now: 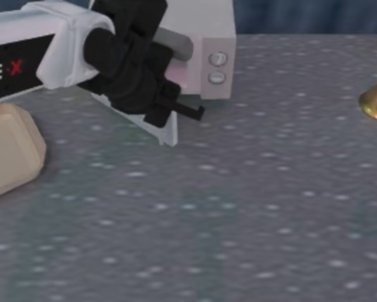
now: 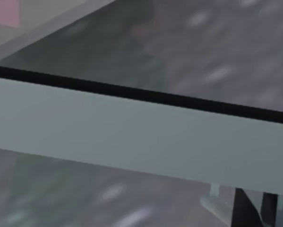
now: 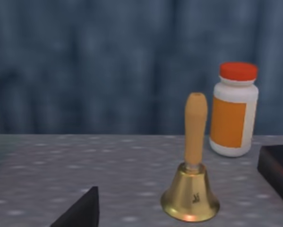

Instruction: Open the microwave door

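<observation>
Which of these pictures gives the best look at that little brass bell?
The right wrist view: the bell stands whole there, brass body and wooden handle, on the table near a pill bottle. The top view catches only its edge at the right border; the left wrist view shows none of it.

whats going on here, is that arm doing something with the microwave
The left arm is reaching across to the microwave at the back of the table, its hand at the free edge of the microwave door. The door is swung partway out from the front, and the pinkish cavity shows behind it. The right arm is out of the top view; its wrist camera looks at a brass bell and an orange-capped bottle.
</observation>
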You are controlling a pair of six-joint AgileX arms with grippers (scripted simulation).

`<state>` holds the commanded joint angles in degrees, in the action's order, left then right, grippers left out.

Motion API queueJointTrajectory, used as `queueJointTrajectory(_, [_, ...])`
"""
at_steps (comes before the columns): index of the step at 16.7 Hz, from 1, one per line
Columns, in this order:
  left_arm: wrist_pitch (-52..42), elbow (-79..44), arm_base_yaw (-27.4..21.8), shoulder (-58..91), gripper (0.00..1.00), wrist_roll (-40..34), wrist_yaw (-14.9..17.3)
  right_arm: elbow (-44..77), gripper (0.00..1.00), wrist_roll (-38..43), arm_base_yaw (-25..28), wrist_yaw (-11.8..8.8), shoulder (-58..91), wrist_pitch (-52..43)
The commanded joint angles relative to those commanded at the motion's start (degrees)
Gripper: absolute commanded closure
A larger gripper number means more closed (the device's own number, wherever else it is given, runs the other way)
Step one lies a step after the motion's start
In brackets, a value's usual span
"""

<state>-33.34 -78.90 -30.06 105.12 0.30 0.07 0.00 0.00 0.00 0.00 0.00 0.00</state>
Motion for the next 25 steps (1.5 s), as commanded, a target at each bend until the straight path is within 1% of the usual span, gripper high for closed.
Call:
queueJointTrajectory(4, [0.0,0.0,0.0,0.0,1.0,0.0,0.0,0.0,0.0,0.0,0.0,0.0,0.0,0.0])
queueJointTrajectory(7, [0.13,0.58,0.02,-0.29,1.0,0.65,0.81,0.0,0.0,0.0,0.0,0.0,0.0,0.0])
queueJointTrajectory(12, [0.21,4.26,2.44,-3.04,1.0,7.25,4.22,0.0,0.0,0.0,0.0,0.0,0.0,0.0])
queueJointTrajectory(14, [0.48,4.74,2.92,-3.85,1.0,8.56,4.98,0.0,0.0,0.0,0.0,0.0,0.0,0.0])
queueJointTrajectory(25, [0.48,4.74,2.93,-3.85,1.0,8.57,4.99,0.0,0.0,0.0,0.0,0.0,0.0,0.0])
